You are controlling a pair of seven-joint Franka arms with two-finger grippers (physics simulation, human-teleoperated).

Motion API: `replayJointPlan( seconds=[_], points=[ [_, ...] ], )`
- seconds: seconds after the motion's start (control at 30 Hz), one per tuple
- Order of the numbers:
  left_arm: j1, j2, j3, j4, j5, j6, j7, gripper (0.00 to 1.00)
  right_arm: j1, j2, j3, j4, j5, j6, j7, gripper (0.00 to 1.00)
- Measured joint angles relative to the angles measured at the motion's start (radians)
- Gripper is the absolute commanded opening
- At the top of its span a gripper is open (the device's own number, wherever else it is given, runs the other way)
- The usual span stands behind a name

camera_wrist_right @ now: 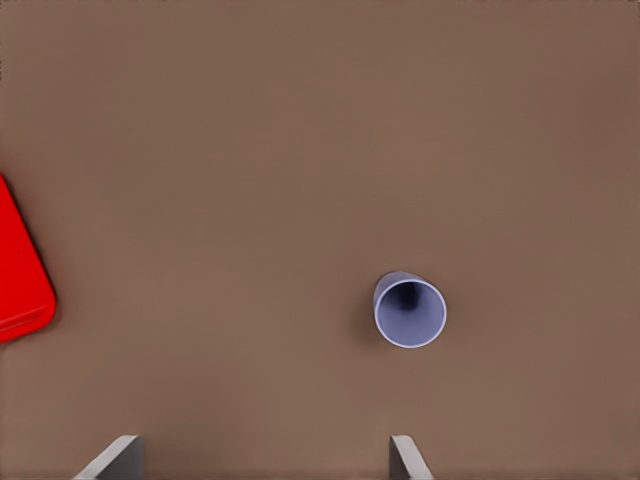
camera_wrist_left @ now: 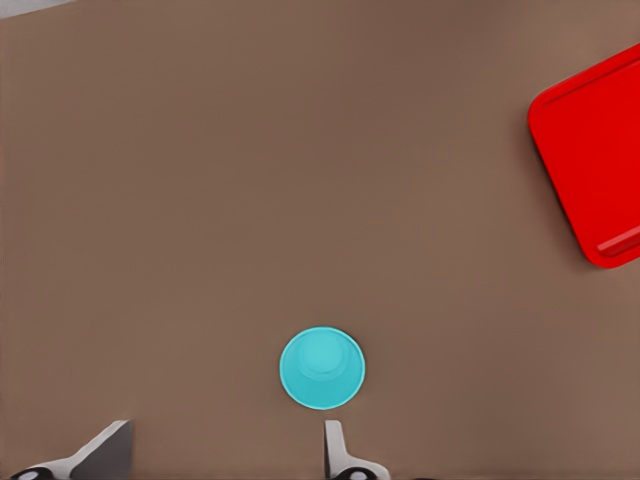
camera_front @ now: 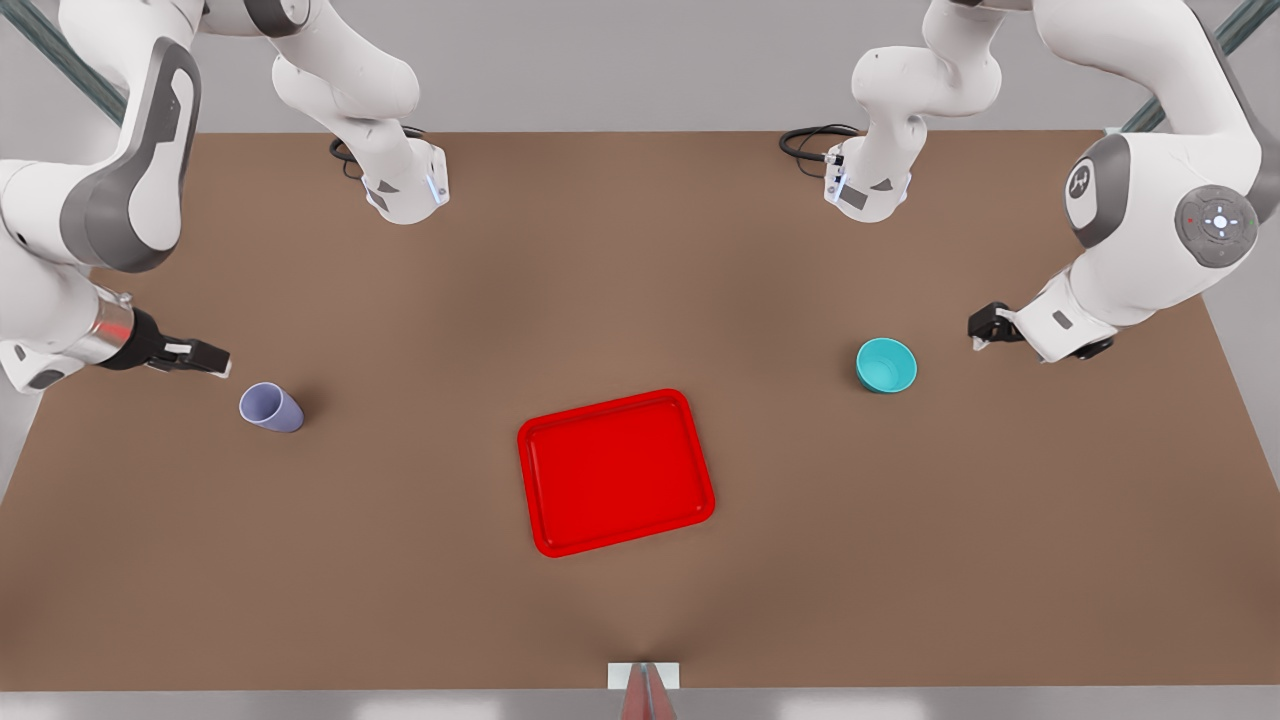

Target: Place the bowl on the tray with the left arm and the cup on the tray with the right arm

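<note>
smooth rimmed red tray (camera_front: pixel 615 472) | left tool (camera_wrist_left: pixel 220 455) wide | right tool (camera_wrist_right: pixel 262 458) wide

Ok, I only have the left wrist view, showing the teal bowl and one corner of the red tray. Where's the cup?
Observer: The small lavender tumbler cup stands mouth up on the brown table, at the front view's left, apart from the flat red rectangular tray.
Operator: Is the right gripper on it?
Observer: No. The right gripper hovers near it, fingers open, not touching.
Operator: Anything on the tray?
Observer: Nothing; all of it is bare. The round teal bowl sits on the table at the front view's right, with the left gripper close by.
</note>
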State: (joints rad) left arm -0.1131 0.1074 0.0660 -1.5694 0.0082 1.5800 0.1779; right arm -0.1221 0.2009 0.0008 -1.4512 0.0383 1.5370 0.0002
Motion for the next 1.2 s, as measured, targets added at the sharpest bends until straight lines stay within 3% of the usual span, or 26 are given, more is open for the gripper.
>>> replayJointPlan(
  seconds=[0.07,0.1,0.17,0.27,0.37,0.57,0.6,0.67,0.7,0.97,1.2],
  points=[
    [0.011,0.009,0.001,-0.104,0.004,0.0,-0.001,1.0,0.003,0.0,0.001,0.0,0.0,0.0,0.001,1.0],
    [0.049,0.013,0.008,-0.235,0.003,0.016,0.001,1.0,0.001,0.0,0.001,0.0,0.001,0.0,0.001,1.0],
    [0.183,0.024,0.103,-0.518,-0.088,0.247,0.11,1.0,0.001,0.0,-0.001,0.0,0.001,0.0,0.001,1.0],
    [0.14,0.083,0.104,-0.73,-0.273,0.578,0.394,1.0,0.001,0.0,-0.001,0.001,0.0,0.0,0.001,1.0],
    [0.144,0.15,0.104,-0.765,-0.452,0.611,0.613,1.0,0.005,0.0,0.0,0.001,0.001,0.002,0.001,1.0],
    [0.14,0.216,0.097,-0.776,-0.629,0.641,0.623,1.0,0.004,0.0,0.001,0.002,0.001,0.002,0.001,1.0],
    [0.14,0.225,0.097,-0.776,-0.639,0.656,0.621,0.93,0.005,0.0,0.001,0.002,0.002,0.002,0.001,1.0],
    [0.139,0.23,0.097,-0.775,-0.654,0.659,0.617,0.44,0.005,0.001,0.001,0.002,0.002,0.002,0.001,1.0],
    [0.138,0.23,0.097,-0.775,-0.658,0.658,0.613,0.3,0.004,0.002,0.001,0.002,0.002,0.003,0.001,1.0],
    [0.131,0.238,0.095,-0.773,-0.67,0.66,0.609,0.21,0.006,0.003,0.001,0.002,0.002,0.003,0.001,1.0],
    [0.112,0.23,0.095,-0.743,-0.644,0.64,0.552,0.21,0.009,0.003,0.002,0.002,0.002,0.005,0.001,1.0]
  ],
)
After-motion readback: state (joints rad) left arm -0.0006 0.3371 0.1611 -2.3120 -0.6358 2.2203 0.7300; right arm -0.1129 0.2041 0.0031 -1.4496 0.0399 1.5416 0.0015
